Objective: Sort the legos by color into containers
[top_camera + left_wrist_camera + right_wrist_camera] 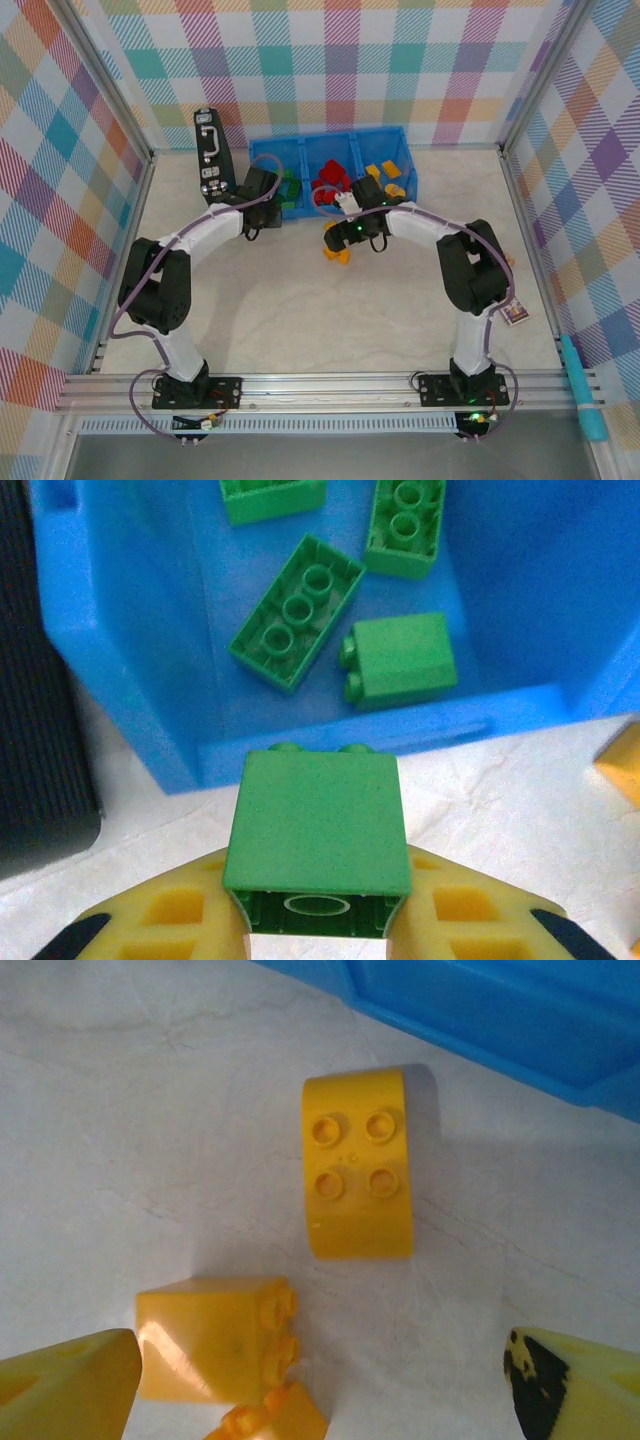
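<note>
My left gripper (pixel 318 925) is shut on a green lego (pixel 318 830), holding it by its sides just in front of the blue containers tray (pixel 120 720). The tray's left compartment holds several green legos (pixel 298 612). In the top view the left gripper (pixel 278 200) is at the tray's front left; red legos (pixel 330 178) lie in the middle compartment and yellow ones (pixel 385 175) in the right. My right gripper (pixel 320 1388) is open above yellow legos on the table: one studs-up (pixel 358 1165), one on its side (pixel 210 1340), and a third (pixel 272 1422) at the bottom edge.
A black case (pixel 210 150) leans at the tray's left end, and its dark side (pixel 40 750) is close to the left gripper. The plaid walls enclose the table. A small tan block (pixel 515 314) lies at the right, beside the right arm.
</note>
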Robot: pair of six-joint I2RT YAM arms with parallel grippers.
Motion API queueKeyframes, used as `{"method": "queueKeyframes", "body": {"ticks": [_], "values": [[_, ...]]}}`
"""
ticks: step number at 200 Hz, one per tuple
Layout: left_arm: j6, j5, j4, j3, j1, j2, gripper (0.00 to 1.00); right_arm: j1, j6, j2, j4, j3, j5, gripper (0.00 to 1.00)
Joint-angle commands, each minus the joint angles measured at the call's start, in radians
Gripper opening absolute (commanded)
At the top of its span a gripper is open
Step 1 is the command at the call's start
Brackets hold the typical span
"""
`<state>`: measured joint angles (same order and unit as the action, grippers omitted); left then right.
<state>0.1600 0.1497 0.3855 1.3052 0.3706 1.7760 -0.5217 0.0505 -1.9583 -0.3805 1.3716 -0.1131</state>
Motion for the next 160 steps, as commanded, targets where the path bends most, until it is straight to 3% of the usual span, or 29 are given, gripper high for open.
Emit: {"method": "queueKeyframes", "body": {"ticks": [1,65,98,160], "values": [[-0.022,-0.022,-0.047,0.070,0.002,0.029,0.29,-0.009,0.031,-0.039,0.037,0.053,0.026,0.92],[-0.029,0.015,-0.185,0.267,-0.010,0.198,0.29,-0.012,0.038,-0.140,0.012,0.156,0.079,0.88],[0.022,0.043,-0.233,0.264,-0.025,0.237,0.32,-0.014,0.038,-0.182,-0.014,0.213,0.102,0.82],[0.053,-0.001,-0.258,0.312,-0.035,0.287,0.53,-0.031,0.092,-0.211,-0.026,0.215,0.113,0.71]]}}
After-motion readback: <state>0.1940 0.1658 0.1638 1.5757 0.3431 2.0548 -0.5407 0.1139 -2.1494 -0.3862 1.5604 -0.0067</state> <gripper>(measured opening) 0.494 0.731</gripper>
